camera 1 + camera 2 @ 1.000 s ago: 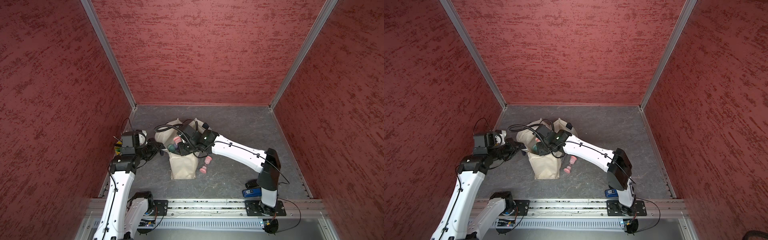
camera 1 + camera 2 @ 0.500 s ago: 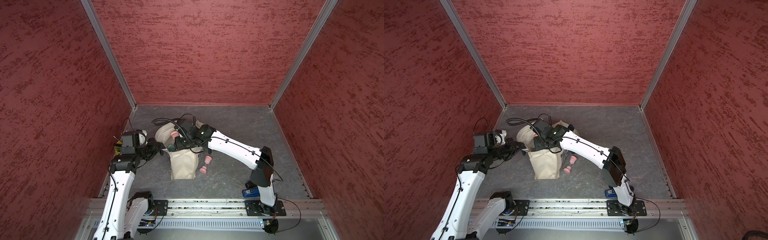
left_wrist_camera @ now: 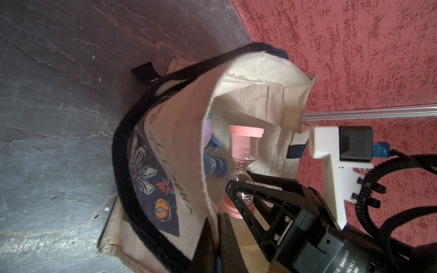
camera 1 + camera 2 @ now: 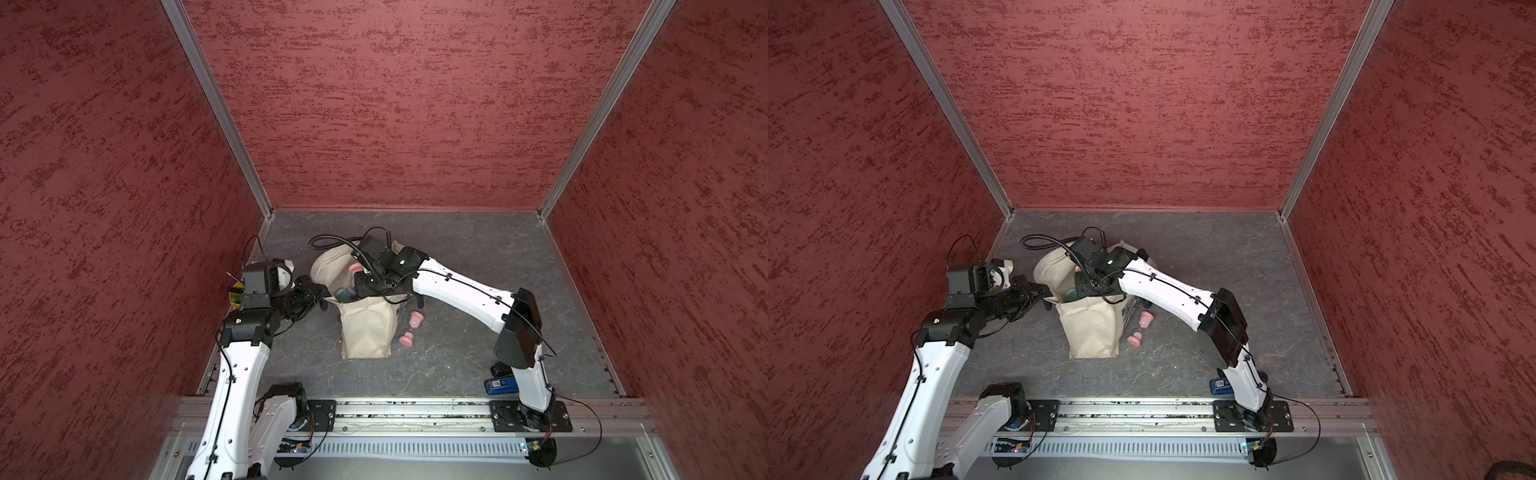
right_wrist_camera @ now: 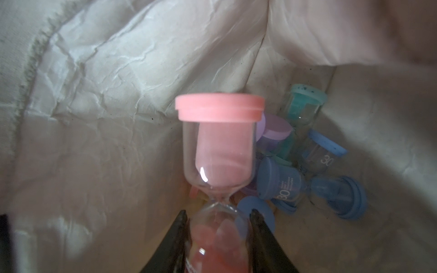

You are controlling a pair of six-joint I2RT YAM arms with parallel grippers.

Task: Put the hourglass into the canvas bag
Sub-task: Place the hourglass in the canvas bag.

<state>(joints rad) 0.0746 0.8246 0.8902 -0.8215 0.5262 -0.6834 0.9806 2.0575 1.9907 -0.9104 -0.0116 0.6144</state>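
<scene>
The cream canvas bag (image 4: 365, 328) (image 4: 1092, 328) stands on the grey floor with its mouth open. My left gripper (image 3: 218, 215) (image 4: 322, 293) is shut on the bag's rim (image 3: 205, 132) and pinches the cloth on the left side. My right gripper (image 5: 218, 214) (image 4: 359, 286) is shut on a pink hourglass (image 5: 220, 146) (image 3: 243, 146). It grips the lower glass bulb and holds the hourglass inside the bag's mouth. The pink cap (image 4: 356, 269) shows in a top view. A second pink hourglass (image 4: 411, 328) (image 4: 1140, 328) lies on the floor, right of the bag.
Several blue, teal and purple hourglasses (image 5: 281, 184) lie at the bottom of the bag. A yellow pencil cup (image 4: 237, 293) stands behind my left wrist by the left wall. A blue object (image 4: 500, 385) (image 4: 1219, 384) lies by the right arm's base. Red walls close three sides.
My right arm has carried the pink hourglass toward the back wall and further into the bag's mouth. The left arm has held still on the rim.
</scene>
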